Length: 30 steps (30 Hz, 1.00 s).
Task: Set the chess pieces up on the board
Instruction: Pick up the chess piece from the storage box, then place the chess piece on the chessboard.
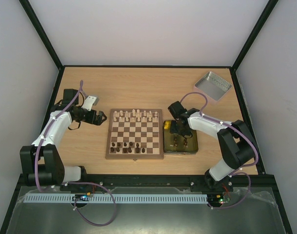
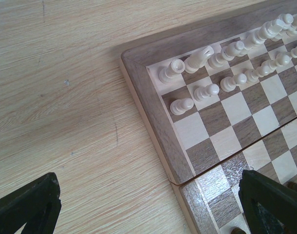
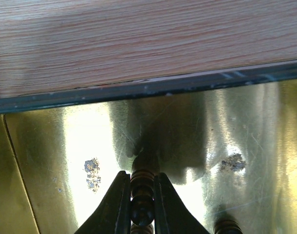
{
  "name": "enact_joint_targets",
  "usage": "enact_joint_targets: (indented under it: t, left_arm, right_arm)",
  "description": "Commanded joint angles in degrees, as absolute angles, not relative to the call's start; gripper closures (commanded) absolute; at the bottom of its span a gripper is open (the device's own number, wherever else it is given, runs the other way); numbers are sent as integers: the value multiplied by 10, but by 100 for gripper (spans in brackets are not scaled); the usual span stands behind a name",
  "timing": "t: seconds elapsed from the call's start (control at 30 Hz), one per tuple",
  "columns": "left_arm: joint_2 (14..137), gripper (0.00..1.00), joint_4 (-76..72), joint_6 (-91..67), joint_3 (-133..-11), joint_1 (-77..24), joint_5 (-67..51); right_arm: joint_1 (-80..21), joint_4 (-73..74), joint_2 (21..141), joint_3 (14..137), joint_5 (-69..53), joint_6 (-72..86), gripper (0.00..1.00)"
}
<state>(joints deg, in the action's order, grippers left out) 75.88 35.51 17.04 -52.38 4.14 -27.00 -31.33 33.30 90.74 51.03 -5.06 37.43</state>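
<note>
Right gripper [image 1: 179, 130] inside tin [image 1: 193, 146] at 3 o'clock of board [image 1: 110, 141], fingers clamped on dark piece [image 3: 142, 192]. Left gripper [image 1: 102, 118] at 9 o'clock, fingers spread wide, empty. Cream pieces [image 1: 135, 115] at 12 o'clock.

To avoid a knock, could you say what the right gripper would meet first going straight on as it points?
Most likely the yellow tin's floor; the dark piece in the right gripper would touch first, though depth is unclear.

Bright light, glare on tin [image 3: 51, 146].
</note>
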Motion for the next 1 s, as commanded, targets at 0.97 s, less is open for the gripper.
enact_joint_targets:
  t: [0.97]
  left_arm:
    - [750, 1, 358, 170, -519, 40, -278]
  right_arm:
    - [-531, 414, 925, 662, -19, 465, 92]
